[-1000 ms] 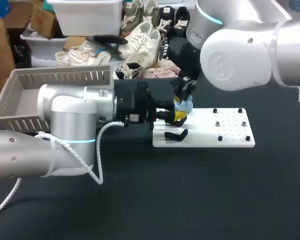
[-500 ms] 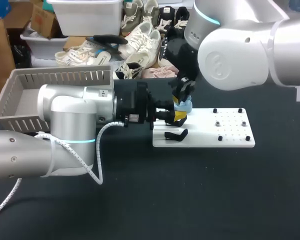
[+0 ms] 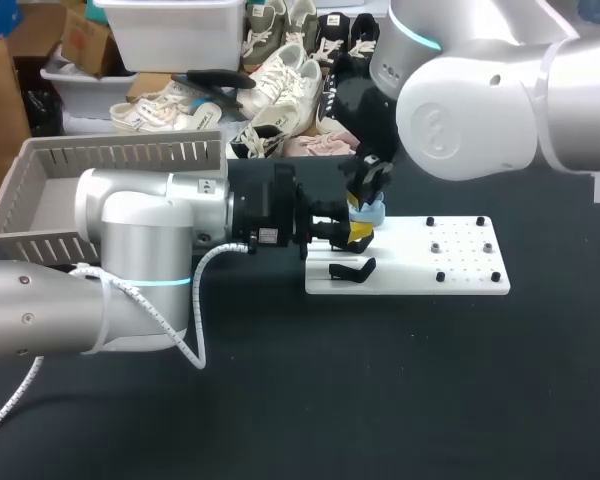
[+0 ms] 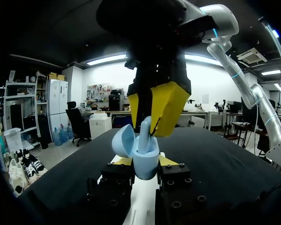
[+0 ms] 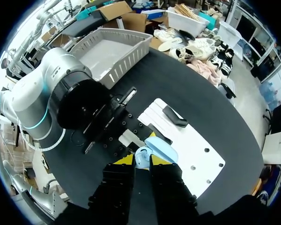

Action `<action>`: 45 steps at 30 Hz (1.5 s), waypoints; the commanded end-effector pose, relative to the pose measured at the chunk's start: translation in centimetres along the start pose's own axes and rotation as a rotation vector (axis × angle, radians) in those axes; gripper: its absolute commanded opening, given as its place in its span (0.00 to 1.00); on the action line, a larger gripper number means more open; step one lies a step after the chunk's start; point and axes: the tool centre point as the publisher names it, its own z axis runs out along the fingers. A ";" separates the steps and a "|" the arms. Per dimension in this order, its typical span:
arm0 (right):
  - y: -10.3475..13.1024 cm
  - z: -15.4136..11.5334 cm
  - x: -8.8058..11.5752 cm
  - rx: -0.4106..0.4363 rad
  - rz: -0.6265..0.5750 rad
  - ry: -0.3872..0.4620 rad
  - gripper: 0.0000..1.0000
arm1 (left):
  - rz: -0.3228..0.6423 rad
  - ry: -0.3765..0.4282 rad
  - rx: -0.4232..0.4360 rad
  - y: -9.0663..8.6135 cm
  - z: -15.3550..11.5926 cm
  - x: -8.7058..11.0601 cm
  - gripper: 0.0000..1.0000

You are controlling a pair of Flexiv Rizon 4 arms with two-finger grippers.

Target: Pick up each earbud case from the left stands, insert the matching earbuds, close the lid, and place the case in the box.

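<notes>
Black cloth covers the counter (image 3: 380,400), the widest thing in sight. My left arm (image 3: 140,260) comes in across it from the left side, and my right arm (image 3: 480,90) hangs over the far right of it and comes down to the same spot.

Behind the left arm, well back from both tools, stands the grey slotted box (image 3: 110,158). I cannot see whether anything lies in it.

Under and ahead of the left tool (image 4: 145,161) lies a white peg board (image 3: 460,265), with small dark pegs at its corners and near its middle. A black stand (image 3: 352,270) sits on the board's near end, just below and beside the left tool and apart from it.

The left tool lies level, with its two yellow tips set a little apart and pressed against the two sides of the light-blue earbud case (image 4: 145,169), so it has the case clamped above the board. The case sits upright with its lid (image 4: 123,140) swung open to one side.

The right tool (image 5: 140,161) points straight down over the open case, right above the left tool's tips. Its yellow fingers stand nearly together and pinch a light-blue earbud (image 4: 145,127) by the stem. The lower end of the earbud reaches into the mouth of the case; how far in it sits I cannot tell.
</notes>
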 end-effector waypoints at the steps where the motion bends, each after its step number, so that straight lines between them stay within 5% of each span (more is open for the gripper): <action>1: -0.1 0.0 -0.2 0.003 0.004 0.004 0.00 | 0.001 -0.003 -0.001 0.0 0.1 0.1 0.00; 45: -0.6 0.9 -0.3 0.015 0.001 0.048 0.00 | 0.001 -0.003 -0.001 0.0 0.1 0.1 0.00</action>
